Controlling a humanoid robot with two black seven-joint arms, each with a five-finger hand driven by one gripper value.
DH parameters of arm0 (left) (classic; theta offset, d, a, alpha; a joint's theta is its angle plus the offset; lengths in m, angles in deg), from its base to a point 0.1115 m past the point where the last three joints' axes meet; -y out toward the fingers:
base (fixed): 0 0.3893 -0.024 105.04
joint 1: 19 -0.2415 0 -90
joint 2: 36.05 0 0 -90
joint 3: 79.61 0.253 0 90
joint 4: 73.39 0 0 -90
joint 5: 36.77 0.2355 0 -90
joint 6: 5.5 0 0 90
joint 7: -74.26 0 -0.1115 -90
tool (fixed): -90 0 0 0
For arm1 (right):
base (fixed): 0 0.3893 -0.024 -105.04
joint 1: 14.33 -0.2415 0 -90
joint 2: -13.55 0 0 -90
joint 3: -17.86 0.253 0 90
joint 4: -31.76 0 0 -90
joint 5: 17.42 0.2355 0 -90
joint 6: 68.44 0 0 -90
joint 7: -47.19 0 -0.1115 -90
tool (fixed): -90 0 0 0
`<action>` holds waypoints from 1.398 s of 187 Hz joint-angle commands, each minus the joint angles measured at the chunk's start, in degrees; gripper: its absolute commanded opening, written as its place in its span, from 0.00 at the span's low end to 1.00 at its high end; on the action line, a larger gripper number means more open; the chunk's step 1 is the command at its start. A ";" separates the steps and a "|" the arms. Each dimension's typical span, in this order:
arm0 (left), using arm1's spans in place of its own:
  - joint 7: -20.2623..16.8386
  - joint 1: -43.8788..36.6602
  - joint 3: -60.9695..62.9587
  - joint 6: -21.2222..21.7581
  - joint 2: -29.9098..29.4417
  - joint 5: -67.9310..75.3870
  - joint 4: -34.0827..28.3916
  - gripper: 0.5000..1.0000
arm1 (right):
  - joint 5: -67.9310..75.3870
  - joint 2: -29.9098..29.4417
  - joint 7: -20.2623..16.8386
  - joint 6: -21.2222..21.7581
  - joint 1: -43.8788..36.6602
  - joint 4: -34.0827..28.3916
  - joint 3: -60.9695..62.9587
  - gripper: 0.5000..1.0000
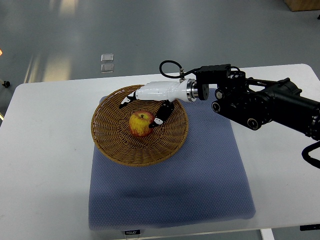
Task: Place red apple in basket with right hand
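Red-yellow apple [141,123] sitting in round woven wicker basket [112,148]; white right hand [150,102] hovering w/ fingers spread, prob. not gripping. Lifting straight up advisable, avoiding nudging fruit.

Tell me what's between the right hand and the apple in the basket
Nothing in the top view. The right hand hangs over the basket, its fingers open right beside the red apple, with only bare wicker showing around them.

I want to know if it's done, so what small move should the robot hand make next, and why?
Probably lift the right robot hand up and back out of the basket. The apple already sits on the basket floor, the fingers look spread beside it rather than wrapped around it, so nothing seems left to hold.
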 commanded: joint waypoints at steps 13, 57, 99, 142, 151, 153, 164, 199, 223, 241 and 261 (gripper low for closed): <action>0.00 0.00 0.00 0.00 0.00 0.04 -0.01 1.00 | 0.26 0.67 0.00 0.01 -0.43 -0.03 0.18 0.79; 0.00 0.00 0.00 0.00 0.00 -0.05 -0.01 1.00 | 0.70 3.66 0.44 -0.96 -0.26 0.24 8.53 0.83; 0.00 0.00 0.00 0.00 0.00 -0.05 0.07 1.00 | 17.31 5.16 0.53 -0.78 0.36 0.59 16.27 0.83; 0.00 0.00 0.00 0.00 0.00 -0.05 -0.01 1.00 | 42.62 4.28 0.26 -0.78 4.31 2.08 18.82 0.83; 0.00 0.00 0.00 0.00 0.00 0.04 -0.01 1.00 | 45.44 4.19 0.26 -0.87 5.10 2.17 19.08 0.83; 0.00 0.00 0.00 0.00 0.00 -0.05 -0.01 1.00 | 46.05 4.19 0.26 -0.96 5.28 2.17 19.08 0.83; 0.00 0.00 0.00 0.00 0.00 0.04 -0.01 1.00 | 49.66 4.10 0.18 -1.22 6.24 2.35 19.08 0.83; 0.00 0.00 0.00 0.00 0.00 -0.05 -0.01 1.00 | 61.96 3.75 0.09 -1.22 9.67 3.66 19.87 0.83; 0.00 0.00 0.00 0.00 0.00 0.04 -0.01 1.00 | 69.78 3.22 0.00 -1.22 11.61 3.66 21.01 0.83; 0.00 0.00 0.00 0.00 0.00 -0.05 -0.01 1.00 | 74.62 3.31 -0.26 -1.13 13.36 3.75 23.12 0.83; 0.00 0.00 0.00 0.00 0.00 0.04 -0.01 1.00 | 76.82 3.22 -0.97 -1.04 13.98 4.02 23.65 0.83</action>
